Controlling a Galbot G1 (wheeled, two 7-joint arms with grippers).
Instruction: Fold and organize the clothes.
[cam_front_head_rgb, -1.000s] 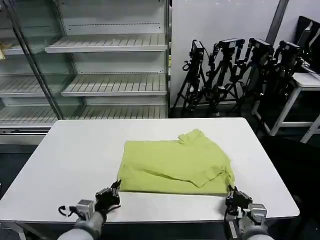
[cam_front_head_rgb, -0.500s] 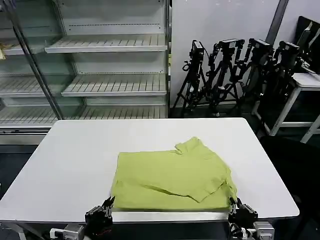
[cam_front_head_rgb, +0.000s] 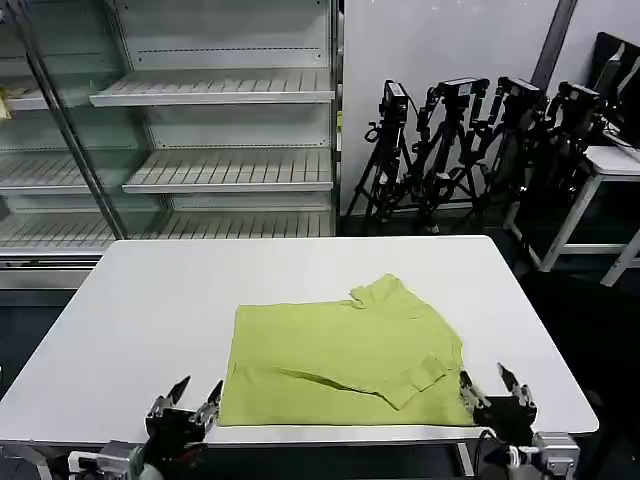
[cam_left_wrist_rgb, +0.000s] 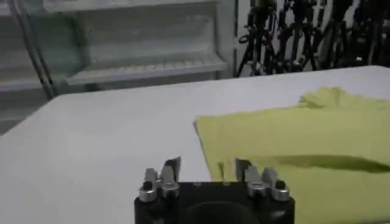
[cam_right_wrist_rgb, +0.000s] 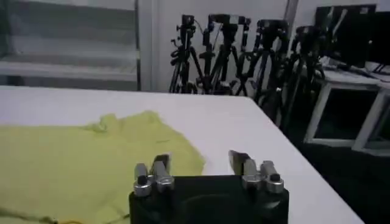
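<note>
The shirt (cam_front_head_rgb: 345, 355) is judged thin, limp — best pinched at near corners; left gripper (cam_front_head_rgb: 184, 404) and right gripper (cam_front_head_rgb: 497, 388) are spread, empty.

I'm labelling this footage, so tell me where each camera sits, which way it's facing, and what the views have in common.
Head view: high on the robot, looking forward and down over the table at the shirt; left gripper and right gripper, fingers apart, at the near edge.
Left wrist view: behind the left gripper, low, facing across the table to the shelves.
Right wrist view: behind the right gripper, low, facing the tripods.
Shared: all three show the shirt on the table.
</note>
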